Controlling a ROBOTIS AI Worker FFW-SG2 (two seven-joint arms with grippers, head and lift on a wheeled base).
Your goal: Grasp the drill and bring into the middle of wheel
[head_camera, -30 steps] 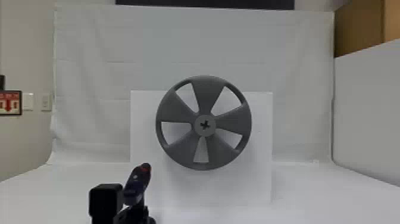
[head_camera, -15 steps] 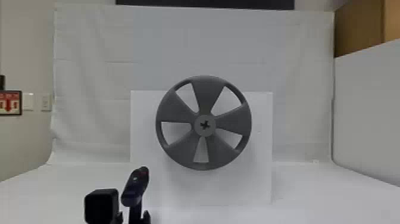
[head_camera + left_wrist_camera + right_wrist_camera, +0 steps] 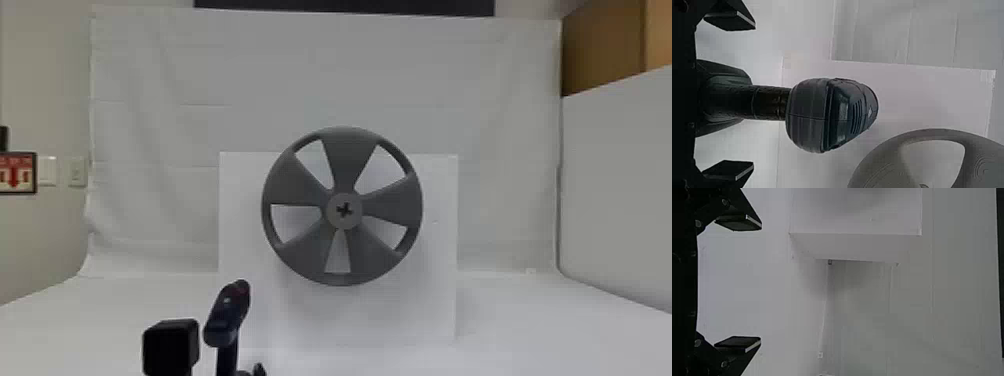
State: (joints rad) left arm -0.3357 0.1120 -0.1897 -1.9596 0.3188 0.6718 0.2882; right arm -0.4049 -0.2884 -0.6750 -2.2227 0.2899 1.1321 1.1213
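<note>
A white cloth hangs at the back beneath a dark panel. Two pale wall plates and a red-arrow sign are at left; a white partition stands right.

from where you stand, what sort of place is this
Probably an indoor lab or robot test booth: a white cloth backdrop hangs behind a five-spoked wheel, and a drill is up nearer the robot.

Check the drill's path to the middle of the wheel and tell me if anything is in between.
Nothing visible stands between the drill and the middle of the wheel. The wheel's front is uncovered, up and to the right of the drill in the head view.
</note>
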